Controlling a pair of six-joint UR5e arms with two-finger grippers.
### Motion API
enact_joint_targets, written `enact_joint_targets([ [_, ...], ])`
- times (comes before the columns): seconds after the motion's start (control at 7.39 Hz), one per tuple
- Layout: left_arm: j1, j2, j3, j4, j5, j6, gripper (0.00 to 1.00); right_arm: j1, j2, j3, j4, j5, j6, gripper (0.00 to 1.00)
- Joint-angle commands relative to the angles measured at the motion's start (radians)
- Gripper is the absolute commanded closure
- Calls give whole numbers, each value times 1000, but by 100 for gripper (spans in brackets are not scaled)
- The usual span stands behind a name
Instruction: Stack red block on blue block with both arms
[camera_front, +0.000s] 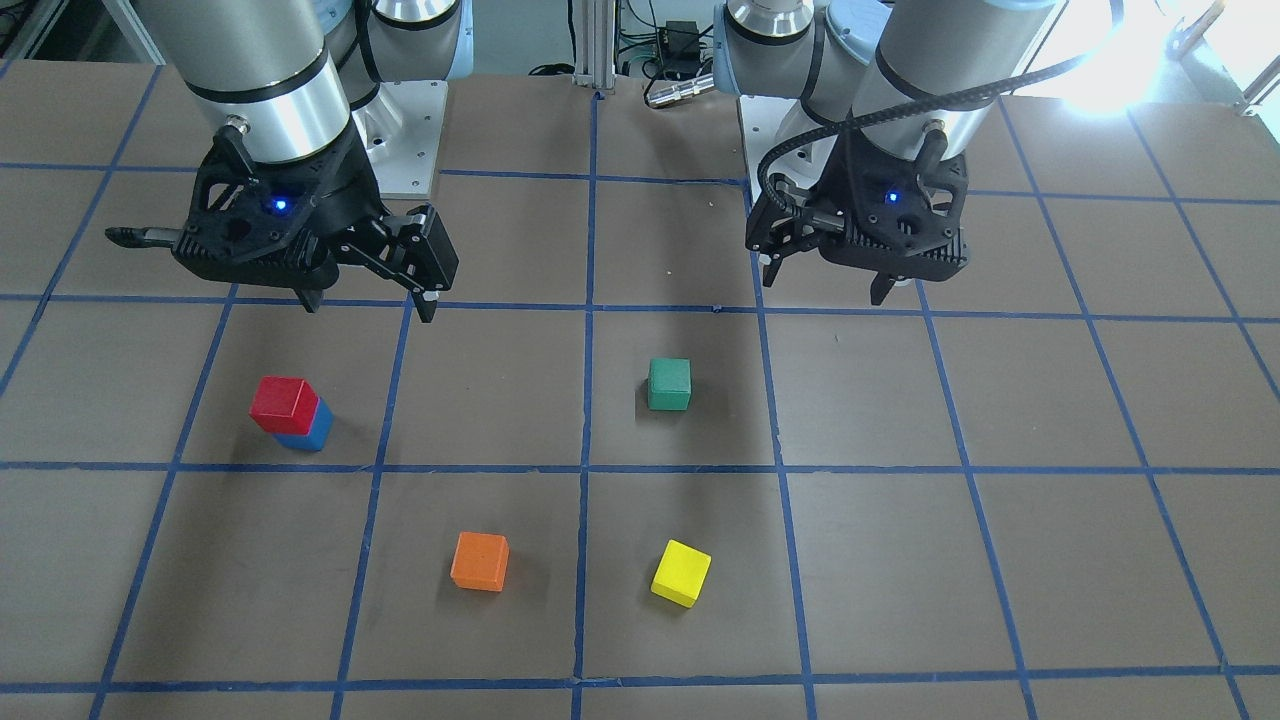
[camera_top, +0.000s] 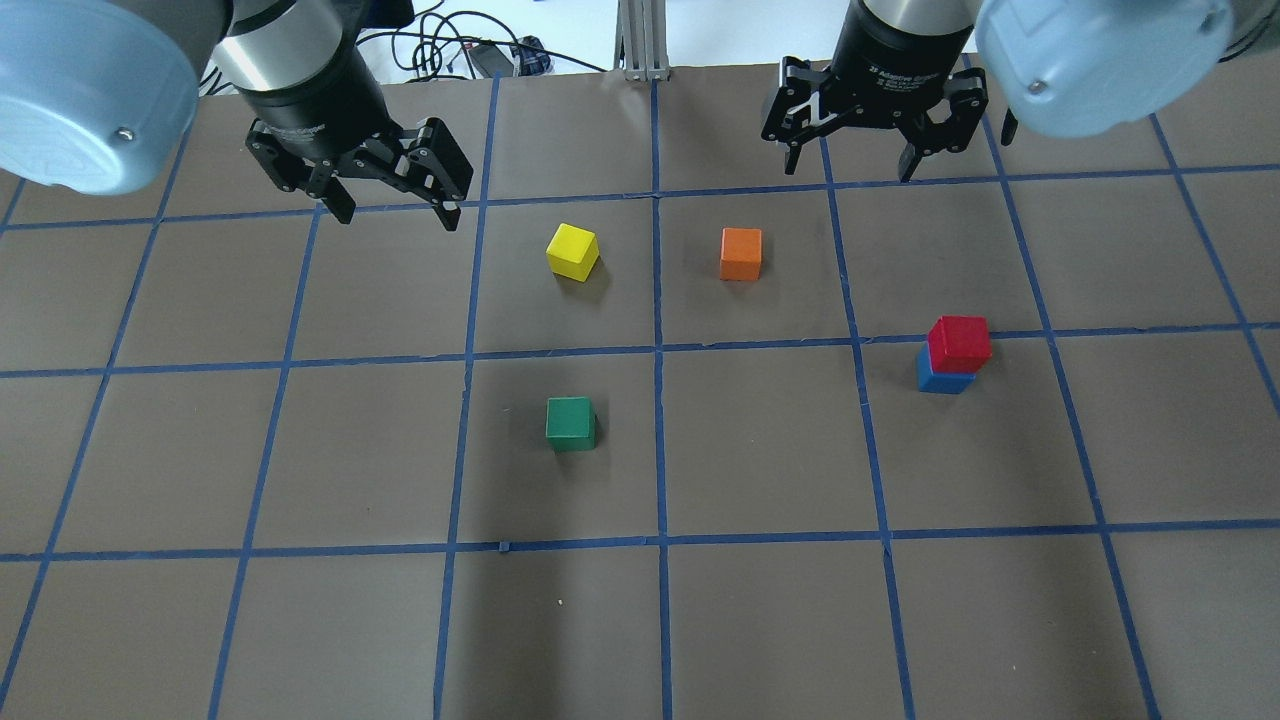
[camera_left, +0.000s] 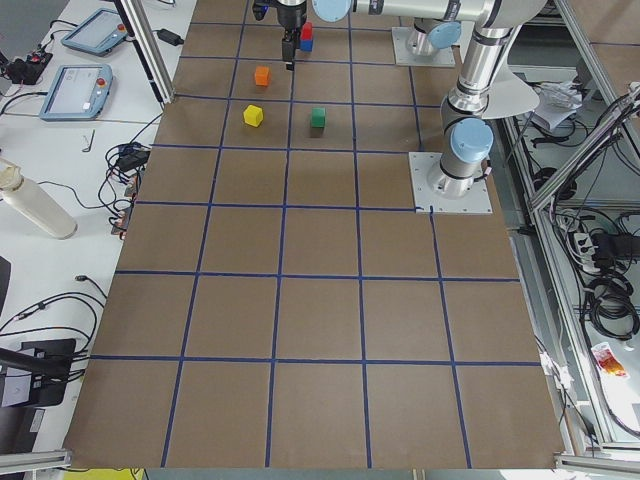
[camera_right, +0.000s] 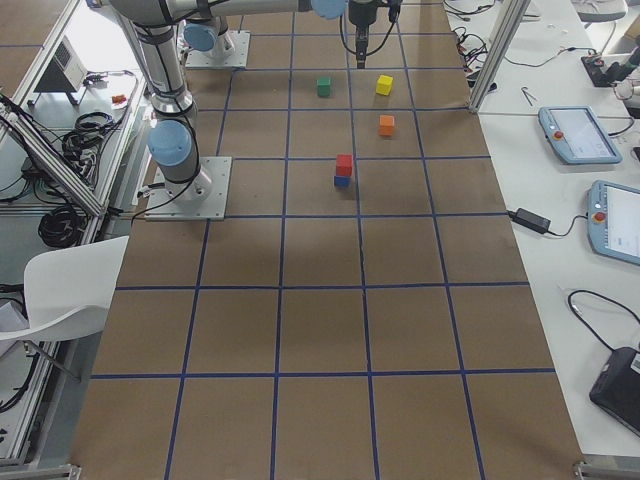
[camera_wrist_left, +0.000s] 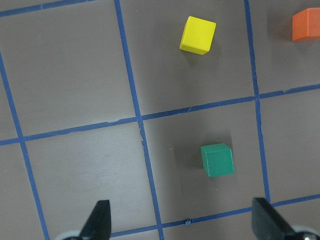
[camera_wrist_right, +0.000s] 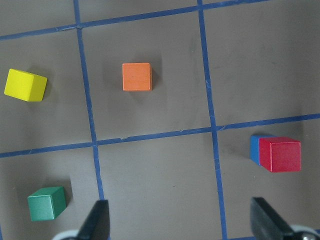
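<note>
Two cubes make the stack – red block (camera_top: 960, 342) sits on blue block (camera_top: 940, 380), touching, on the robot's right half of the desk (camera_top: 760, 620), abt midway between robot-side edge and operators' edge. Blue shows past red on one side; real offset or camera angle, can't tell. Right gripper (camera_top: 850, 168) hangs above the desk w/ jaws spread, holding nothing; left gripper (camera_top: 397, 212) likewise, wide apart and empty. Green cube (camera_top: 570, 422), yellow cube (camera_top: 573, 250) and orange cube (camera_top: 741, 253) lie well apart from the stack. Stacking looks done, so the step is a clean exit – lift first, retreat slowly, right gripper never low over the stack.
</note>
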Motion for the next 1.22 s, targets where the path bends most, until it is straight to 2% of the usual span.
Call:
enact_joint_targets([
  [0.0, 7, 7, -19, 9, 3, 10, 0, -38, -8, 2, 23, -3, -1, 0],
  [0.27, 7, 10, -20, 18, 4, 12, 0, -37, -13, 5, 59, -6, 2, 0],
  [0.54, 8, 13, -20, 30, 48, 12, 0, -43, -13, 5, 60, -10, -1, 0],
  [1.08, 7, 4, -21, 45, 49, 4, 0, -46, -13, 5, 55, -33, -1, 0],
])
